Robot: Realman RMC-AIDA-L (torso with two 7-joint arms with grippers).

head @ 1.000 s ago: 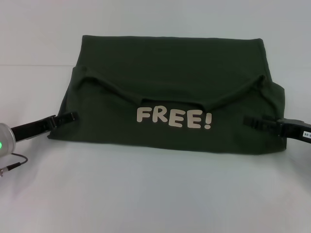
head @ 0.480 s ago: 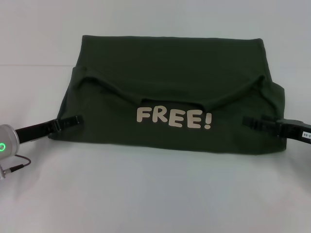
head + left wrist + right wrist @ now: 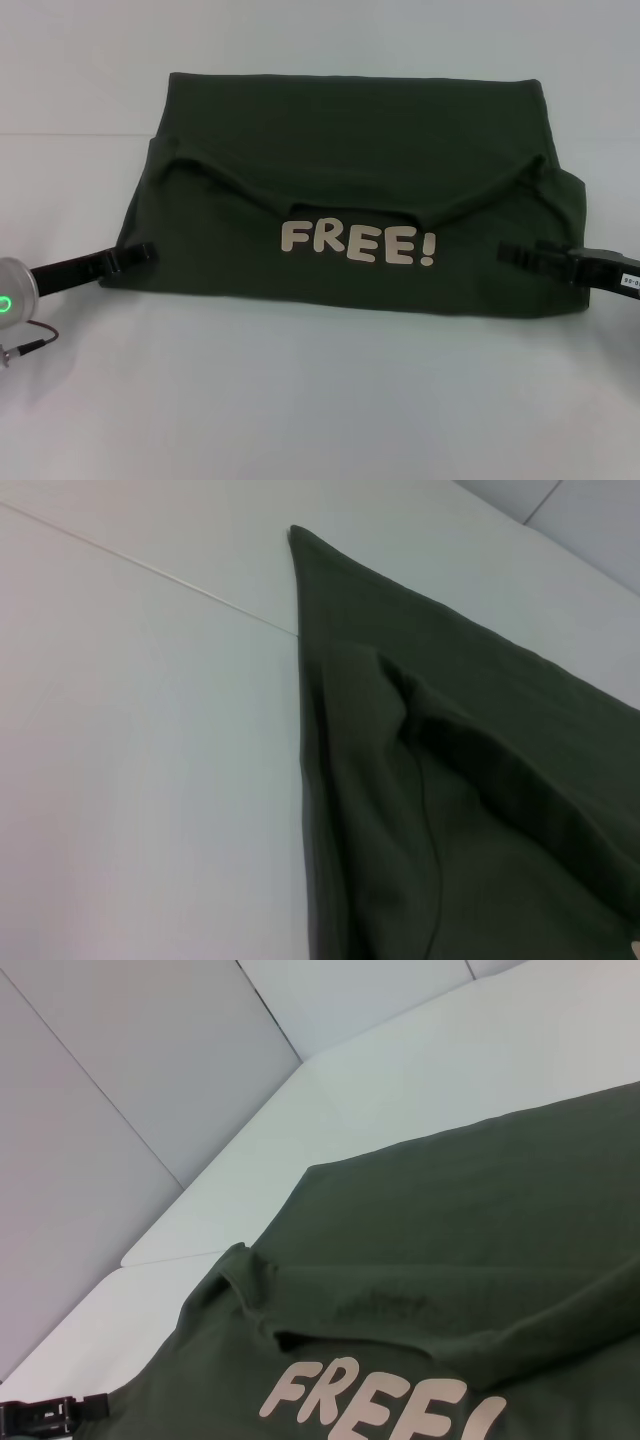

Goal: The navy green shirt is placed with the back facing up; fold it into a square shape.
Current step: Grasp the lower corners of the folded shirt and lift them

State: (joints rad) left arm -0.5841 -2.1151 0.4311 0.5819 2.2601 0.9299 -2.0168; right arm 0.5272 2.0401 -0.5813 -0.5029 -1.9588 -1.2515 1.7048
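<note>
Shirt: the navy green shirt (image 3: 350,190) is seen folded on the white worktop (image 3: 320,400), "FREE!" lettering up.
Left pincer (image 3: 143,252): at the left edge; grip cannot be told.
Right pincer (image 3: 508,252): at the right edge; grip cannot be told.
Right wrist view: grey wall panels (image 3: 120,1090) are shown.

The navy green shirt (image 3: 350,130) lies flat on the white counter (image 3: 320,400) — its near portion folded over, cream "FREE!" lettering facing up.

Cream block letters "FREE!" (image 3: 358,243) printed on folded-over front of dark olive-green cotton short-sleeved shirt (image 3: 350,130); also seen partly cut off in right wrist view. Small white label on right pincer (image 3: 512,254) body, characters too small to read
</note>
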